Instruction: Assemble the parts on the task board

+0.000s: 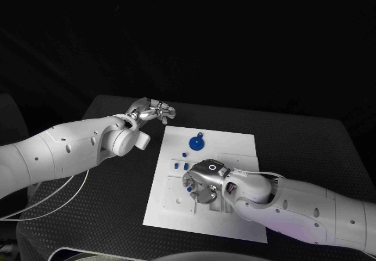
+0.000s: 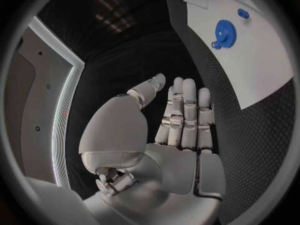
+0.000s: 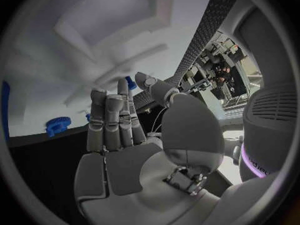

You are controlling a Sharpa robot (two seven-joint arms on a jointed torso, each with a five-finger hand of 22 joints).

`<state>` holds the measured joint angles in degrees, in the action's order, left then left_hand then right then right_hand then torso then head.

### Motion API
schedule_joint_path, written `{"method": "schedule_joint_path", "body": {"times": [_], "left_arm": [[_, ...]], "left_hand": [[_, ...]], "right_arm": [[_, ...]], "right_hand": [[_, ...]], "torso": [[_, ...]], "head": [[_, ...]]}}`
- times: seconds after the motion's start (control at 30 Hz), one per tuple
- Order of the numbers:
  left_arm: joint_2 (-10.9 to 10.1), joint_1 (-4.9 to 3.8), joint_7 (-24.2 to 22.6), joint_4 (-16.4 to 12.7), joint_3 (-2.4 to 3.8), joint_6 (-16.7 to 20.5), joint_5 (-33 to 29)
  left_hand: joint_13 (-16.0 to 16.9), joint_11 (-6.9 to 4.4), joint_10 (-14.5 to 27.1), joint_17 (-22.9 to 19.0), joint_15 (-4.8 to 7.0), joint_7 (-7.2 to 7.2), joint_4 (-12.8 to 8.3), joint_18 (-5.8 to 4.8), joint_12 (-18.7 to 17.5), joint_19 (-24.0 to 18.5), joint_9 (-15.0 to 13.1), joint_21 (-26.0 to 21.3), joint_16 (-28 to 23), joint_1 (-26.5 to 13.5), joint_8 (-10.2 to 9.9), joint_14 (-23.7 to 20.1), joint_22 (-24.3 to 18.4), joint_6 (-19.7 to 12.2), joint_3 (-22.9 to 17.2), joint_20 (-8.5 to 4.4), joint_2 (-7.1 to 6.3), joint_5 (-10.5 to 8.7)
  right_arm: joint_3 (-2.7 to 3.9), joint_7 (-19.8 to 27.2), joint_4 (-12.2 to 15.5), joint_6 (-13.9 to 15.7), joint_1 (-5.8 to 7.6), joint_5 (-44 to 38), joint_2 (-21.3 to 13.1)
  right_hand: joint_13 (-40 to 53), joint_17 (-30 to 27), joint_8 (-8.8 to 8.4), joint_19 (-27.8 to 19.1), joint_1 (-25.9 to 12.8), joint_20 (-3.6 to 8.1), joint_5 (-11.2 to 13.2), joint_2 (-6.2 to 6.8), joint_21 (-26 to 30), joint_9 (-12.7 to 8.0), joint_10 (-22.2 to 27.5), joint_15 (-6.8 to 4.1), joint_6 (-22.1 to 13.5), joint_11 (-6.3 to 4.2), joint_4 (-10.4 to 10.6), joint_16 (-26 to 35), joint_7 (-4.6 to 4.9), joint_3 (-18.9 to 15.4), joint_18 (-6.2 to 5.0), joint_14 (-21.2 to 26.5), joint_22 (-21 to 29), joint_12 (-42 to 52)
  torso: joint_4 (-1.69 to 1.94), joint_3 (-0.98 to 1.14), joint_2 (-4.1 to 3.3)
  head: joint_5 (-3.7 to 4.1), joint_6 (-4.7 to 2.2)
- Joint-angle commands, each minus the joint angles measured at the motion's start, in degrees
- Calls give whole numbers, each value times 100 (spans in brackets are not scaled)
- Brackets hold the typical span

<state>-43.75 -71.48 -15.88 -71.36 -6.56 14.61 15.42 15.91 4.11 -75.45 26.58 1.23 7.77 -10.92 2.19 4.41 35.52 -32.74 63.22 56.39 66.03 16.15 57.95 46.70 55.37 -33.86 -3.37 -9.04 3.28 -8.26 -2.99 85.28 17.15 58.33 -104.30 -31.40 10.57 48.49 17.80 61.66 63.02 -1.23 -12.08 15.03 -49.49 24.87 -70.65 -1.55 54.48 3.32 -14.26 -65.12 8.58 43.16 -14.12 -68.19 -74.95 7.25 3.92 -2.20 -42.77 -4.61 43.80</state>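
Your right hand point(image 1: 202, 182) hovers low over the middle of the task board point(image 1: 235, 144), fingers loosely extended and holding nothing, while your left hand point(image 1: 151, 112) waits off the board's far left corner, fingers straight, together and empty. The blue gear point(image 1: 196, 143) lies on the board beyond the right hand, smaller blue parts point(image 1: 177, 164) beside it; judging by this, you have just set a part down, and the next one needs a careful pinch. No writing is legible.

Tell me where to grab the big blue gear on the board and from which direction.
Grip the blue gear by its toothed rim, coming straight down from above. It lies flat on the task board, so its sides are hard to reach sideways. The left hand looks nearest; its fingers hold nothing.
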Motion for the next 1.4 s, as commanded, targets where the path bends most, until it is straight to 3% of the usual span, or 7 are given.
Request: {"method": "schedule_joint_path", "body": {"times": [0.03, 0.33, 0.53, 0.8, 1.0, 1.2, 1.4], "left_arm": [[-1, -12, -6, -9, 4, -79, -31], [-1, -12, -7, 21, 4, -83, -31], [2, -12, -8, 53, 4, -86, -31], [2, -12, -18, 84, 4, -88, -31], [32, -11, -71, 107, 4, -45, -31], [32, -11, -96, 109, 4, -31, -31], [32, -11, -103, 100, 4, -34, -31]], "left_hand": [[-7, 0, 27, 6, -18, -7, 33, -108, -26, -49, 5, -33, -33, -44, -32, -2, -7, -48, 5, -330, -21, 11], [-8, 4, 35, 9, -21, -4, 34, -108, -29, -54, 7, -35, -38, -42, -35, -8, -7, -56, 4, -328, -28, 9], [-8, 4, 35, 10, -21, -3, 33, -108, -29, -55, 7, -36, -40, -39, -35, -9, -7, -58, 3, -328, -29, 8], [-8, 4, 36, 12, -22, -3, 33, -108, -29, -56, 7, -35, -40, -35, -35, -9, -6, -58, 1, -327, -29, 8], [-8, 4, 35, 13, -22, -3, 32, -107, -28, -56, 6, -35, -41, -30, -34, -8, -6, -58, -1, -327, -28, 9], [-5, 1, 29, 18, -21, -5, 29, -106, -24, -56, 5, -34, -38, -19, -30, -4, -5, -55, -6, -327, -24, 12], [-5, 1, 27, 19, -20, -5, 29, -106, -23, -56, 4, -33, -38, -18, -29, -2, -4, -53, -6, -327, -24, 12]], "right_arm": [[-14, -58, 15, 135, -18, 52, -47], [10, -107, 320, 449, 111, 187, -365], [134, -30, 629, 521, 286, 478, -701], [607, 138, 796, 198, 519, 1504, -1209], [622, -59, 753, -624, 703, 1364, -1524], [583, -227, 643, -823, 698, 790, -1496], [478, -315, 566, -1033, 649, 487, -1499]], "right_hand": [[-143, -7, -38, -56, -6, -3, -50, 72, 36, -20, 262, 49, -80, 206, -23, 17, 26, -89, -88, 21, -107, -32], [-247, -1, -145, -151, 24, -51, -338, 184, 32, -86, 584, 170, -367, 331, -188, -27, 145, -463, -88, 114, -119, -183], [-264, 2, -127, -134, 53, -49, -403, 181, 9, -85, 582, 173, -369, 334, -191, -65, 145, -530, -88, 98, -118, -170], [-276, 6, -63, -2, 27, -2, -382, 119, -72, -74, 500, 137, -311, 298, -60, -163, 117, -594, -88, -20, -111, -104], [-313, -3, -49, -24, -72, 24, -490, 103, -92, -79, 548, 151, -344, 315, -103, -190, 122, -858, -88, -10, -113, -112], [-400, -10, -66, -160, -145, -24, -567, 121, -53, -96, 792, 258, -445, 421, -168, -186, 48, -1106, -88, 132, -111, -221], [-431, -16, -74, -209, -165, -48, -449, 134, -45, -103, 843, 275, -514, 436, -167, -204, -27, -1224, -88, 179, -111, -227]], "torso": [[-2, 6, -2], [-3, 0, 4], [-5, 2, 4], [-4, 4, -1], [-2, -1, 10], [-14, 16, -4], [-4, 3, 0]], "head": [[4, -4], [35, -41], [76, -94], [208, -185], [249, -205], [244, -213], [267, -197]]}}
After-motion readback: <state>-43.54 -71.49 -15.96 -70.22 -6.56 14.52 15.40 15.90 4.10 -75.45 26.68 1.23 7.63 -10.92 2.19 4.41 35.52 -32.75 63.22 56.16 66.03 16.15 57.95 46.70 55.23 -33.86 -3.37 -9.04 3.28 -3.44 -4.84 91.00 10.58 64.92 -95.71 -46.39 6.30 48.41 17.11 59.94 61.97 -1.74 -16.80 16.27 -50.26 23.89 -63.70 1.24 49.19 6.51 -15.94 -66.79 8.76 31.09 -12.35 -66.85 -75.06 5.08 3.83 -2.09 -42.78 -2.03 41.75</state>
